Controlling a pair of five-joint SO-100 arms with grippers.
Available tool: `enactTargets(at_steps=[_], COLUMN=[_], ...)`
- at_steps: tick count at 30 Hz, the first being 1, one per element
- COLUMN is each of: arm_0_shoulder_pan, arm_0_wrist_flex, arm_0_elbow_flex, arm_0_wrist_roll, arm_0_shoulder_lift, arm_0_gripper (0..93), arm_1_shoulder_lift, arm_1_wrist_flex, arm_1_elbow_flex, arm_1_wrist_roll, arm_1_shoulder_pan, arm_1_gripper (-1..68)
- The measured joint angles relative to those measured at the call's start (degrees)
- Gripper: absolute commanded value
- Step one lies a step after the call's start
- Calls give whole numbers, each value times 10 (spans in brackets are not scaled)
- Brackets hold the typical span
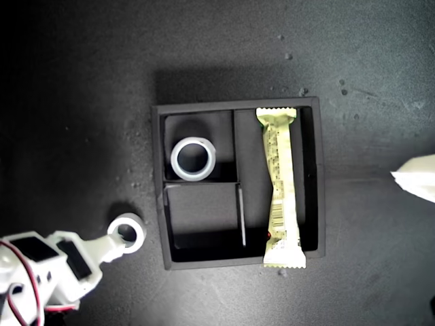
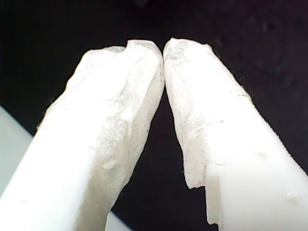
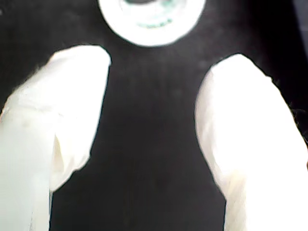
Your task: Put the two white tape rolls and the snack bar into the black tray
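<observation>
One white ring-shaped tape roll (image 1: 194, 159) and the long pale yellowish snack bar (image 1: 282, 187) already lie in the square matte black tray (image 1: 158, 178). The smaller white roll with the greenish core (image 3: 151, 18) lies on the dark counter (image 1: 75, 102), just ahead of my second gripper (image 3: 154, 79), whose jaws are spread. Next it likely must advance and straddle the roll. My first gripper (image 2: 163, 50) has its jaws pressed together on nothing.

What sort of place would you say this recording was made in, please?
Probably a lab tabletop set up for robot sorting trials: a dark mat, a compartmented black tray, and a white robot arm.
</observation>
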Motion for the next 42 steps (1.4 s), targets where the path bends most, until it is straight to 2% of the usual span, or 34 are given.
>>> enactTargets(at_steps=[6, 11, 15, 22, 42], arm_0_shoulder_pan=[17, 26, 27, 27, 27], arm_0_wrist_flex=[-98, -163, -191, -198, -220], arm_0_elbow_flex=[85, 134, 153, 156, 158], arm_0_wrist_roll=[-18, -29, -38, -40, -55], arm_0_shoulder_lift=[0, 0, -4, -10, -67], arm_0_gripper=[134, 134, 136, 137, 137], arm_1_shoulder_lift=[152, 270, 400, 606, 659], arm_1_wrist_flex=[-3, -48, -98, -140, -214], arm_1_elbow_flex=[173, 348, 513, 716, 856], arm_1_wrist_roll=[81, 133, 171, 223, 257], arm_1_shoulder_pan=[5, 18, 45, 46, 27], arm_1_gripper=[-4, -5, -6, -6, -5])
